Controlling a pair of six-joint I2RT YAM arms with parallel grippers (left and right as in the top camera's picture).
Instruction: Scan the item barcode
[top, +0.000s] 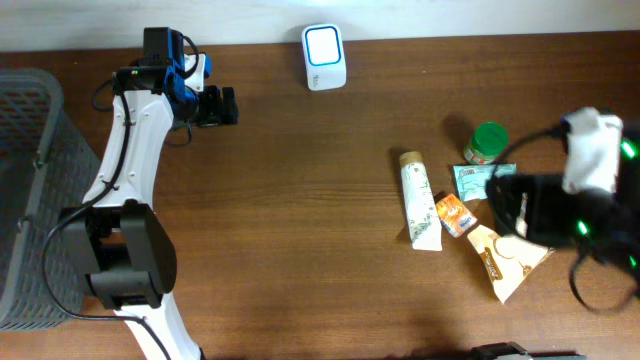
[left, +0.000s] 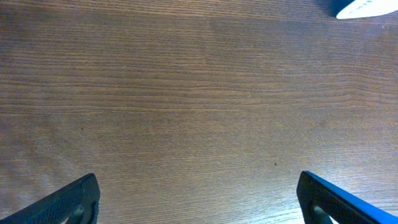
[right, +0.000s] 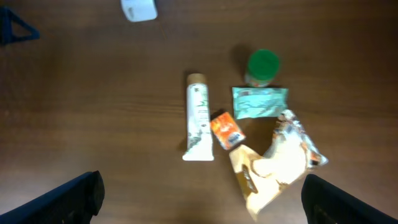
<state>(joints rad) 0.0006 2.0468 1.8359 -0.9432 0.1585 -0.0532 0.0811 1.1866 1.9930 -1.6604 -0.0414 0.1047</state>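
Observation:
Several items lie in a cluster at the table's right: a white tube (top: 420, 200), a small orange packet (top: 455, 214), a teal packet (top: 478, 180), a green-lidded jar (top: 488, 142) and a tan bag (top: 505, 258). No barcode shows on any of them. The white scanner (top: 324, 57) with a lit blue face stands at the back centre. My right gripper (right: 202, 200) hangs open above the cluster and holds nothing, with the tan bag (right: 273, 165) just ahead of its fingers. My left gripper (left: 199, 200) is open over bare wood near the back left, empty.
A dark mesh basket (top: 30, 200) stands at the left edge. The left arm's white links (top: 125, 160) run along the left side. The right arm (top: 590, 160) covers the right edge of the item cluster. A corner of the scanner (left: 364, 7) shows in the left wrist view.

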